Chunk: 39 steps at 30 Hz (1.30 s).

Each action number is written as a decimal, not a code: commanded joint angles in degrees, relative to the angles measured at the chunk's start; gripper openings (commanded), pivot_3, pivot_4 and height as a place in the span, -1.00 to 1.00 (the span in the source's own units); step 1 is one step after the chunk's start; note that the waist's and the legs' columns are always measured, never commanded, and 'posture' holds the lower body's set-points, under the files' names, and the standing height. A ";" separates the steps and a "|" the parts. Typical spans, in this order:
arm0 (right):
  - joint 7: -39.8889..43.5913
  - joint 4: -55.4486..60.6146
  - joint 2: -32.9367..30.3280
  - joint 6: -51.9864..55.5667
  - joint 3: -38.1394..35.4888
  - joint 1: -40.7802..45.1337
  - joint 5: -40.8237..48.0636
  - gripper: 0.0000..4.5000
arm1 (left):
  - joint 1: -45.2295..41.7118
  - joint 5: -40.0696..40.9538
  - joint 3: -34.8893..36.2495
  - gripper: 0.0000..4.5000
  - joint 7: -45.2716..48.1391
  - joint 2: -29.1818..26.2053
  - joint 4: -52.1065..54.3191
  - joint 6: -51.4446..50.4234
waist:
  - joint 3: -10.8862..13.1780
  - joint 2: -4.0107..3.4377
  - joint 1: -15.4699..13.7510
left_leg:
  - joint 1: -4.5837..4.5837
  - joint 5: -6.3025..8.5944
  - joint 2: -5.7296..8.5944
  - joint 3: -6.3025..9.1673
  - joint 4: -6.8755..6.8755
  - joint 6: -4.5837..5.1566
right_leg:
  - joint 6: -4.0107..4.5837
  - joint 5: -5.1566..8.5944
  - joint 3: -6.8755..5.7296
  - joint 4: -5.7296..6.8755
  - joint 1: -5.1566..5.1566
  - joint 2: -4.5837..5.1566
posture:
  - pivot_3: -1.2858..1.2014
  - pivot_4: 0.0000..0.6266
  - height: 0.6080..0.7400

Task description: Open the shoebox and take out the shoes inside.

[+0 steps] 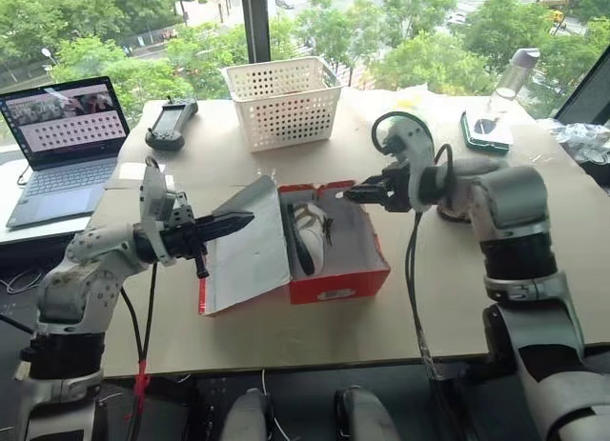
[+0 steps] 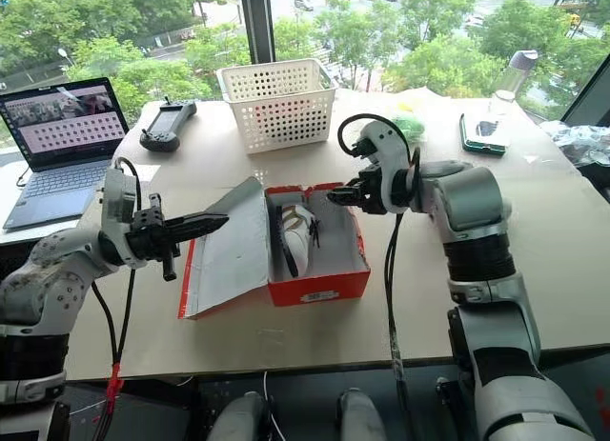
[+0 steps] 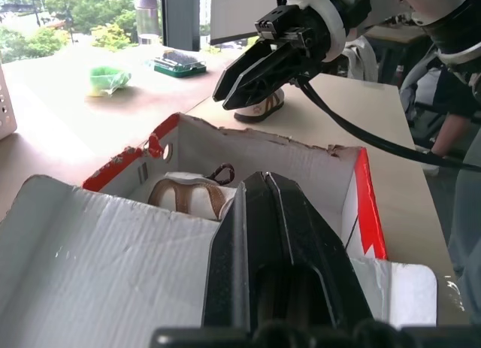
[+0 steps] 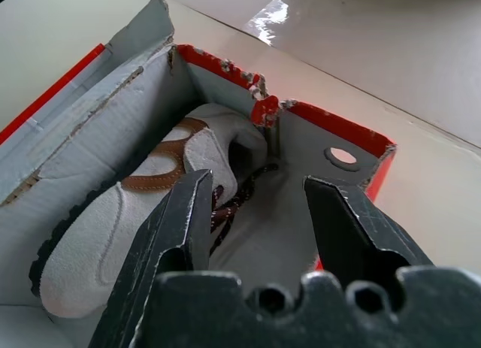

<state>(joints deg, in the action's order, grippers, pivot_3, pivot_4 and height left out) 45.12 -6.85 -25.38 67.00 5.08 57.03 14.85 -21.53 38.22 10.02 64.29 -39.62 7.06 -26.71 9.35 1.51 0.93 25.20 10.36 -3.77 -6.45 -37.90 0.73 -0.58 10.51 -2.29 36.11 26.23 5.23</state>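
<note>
The left claw (image 1: 229, 221), its black fingers pressed together and holding nothing, points level at the grey-white inside of the hinged lid (image 1: 250, 246), which leans open. The red rectangular cardboard shoebox (image 1: 335, 284) sits mid-desk (image 1: 286, 336); its torn rim looks flimsy. Inside lies a white-and-grey sneaker (image 4: 113, 243) with dark laces, likely light, soft in the upper and firmer at the sole, so the collar or heel seems the best hold. Just beyond, the right claw (image 1: 355, 192) hangs half-spread above the box's far end, angled down at the sneaker, not touching it.
</note>
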 commanded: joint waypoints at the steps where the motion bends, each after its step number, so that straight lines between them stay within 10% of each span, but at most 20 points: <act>1: -2.06 1.02 2.60 2.69 1.40 0.23 1.51 0.07 | -0.61 0.17 -0.13 -1.00 1.05 -0.99 2.18 0.55 | 0.00 0.00 0.00 | 0.00 0.00 -0.02 0.00 0.00 0.00 | 0.00 0.00 -0.01 0.00 0.00 -0.02 | 0.03 -0.52 0.90; 31: -5.01 -32.40 8.12 17.57 -13.23 13.22 11.47 0.07 | 0.35 0.01 -1.73 -1.00 -0.09 -1.98 5.02 -1.96 | 0.00 0.00 0.33 | 0.00 0.00 -0.06 0.09 0.05 0.01 | 0.00 0.00 -0.05 0.01 0.00 -0.11 | 0.03 -0.52 0.90; 39: -6.59 -32.29 7.27 12.00 -8.69 11.44 8.57 0.99 | -0.23 0.13 -1.85 -1.00 -0.42 -2.20 4.86 -2.18 | 0.00 0.00 0.29 | 0.01 0.00 -0.04 0.09 0.04 0.01 | -0.04 0.02 -0.05 -0.02 -0.01 -0.09 | 0.03 -0.52 0.90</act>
<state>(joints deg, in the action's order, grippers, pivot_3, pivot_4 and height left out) 38.42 -39.79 -17.27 80.64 -5.32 68.69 24.20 -21.12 38.29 7.78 64.01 -41.12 10.41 -28.83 9.35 1.51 1.22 25.21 10.37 -3.82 -6.36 -37.86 0.74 -0.62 10.53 -2.33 36.09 26.22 5.14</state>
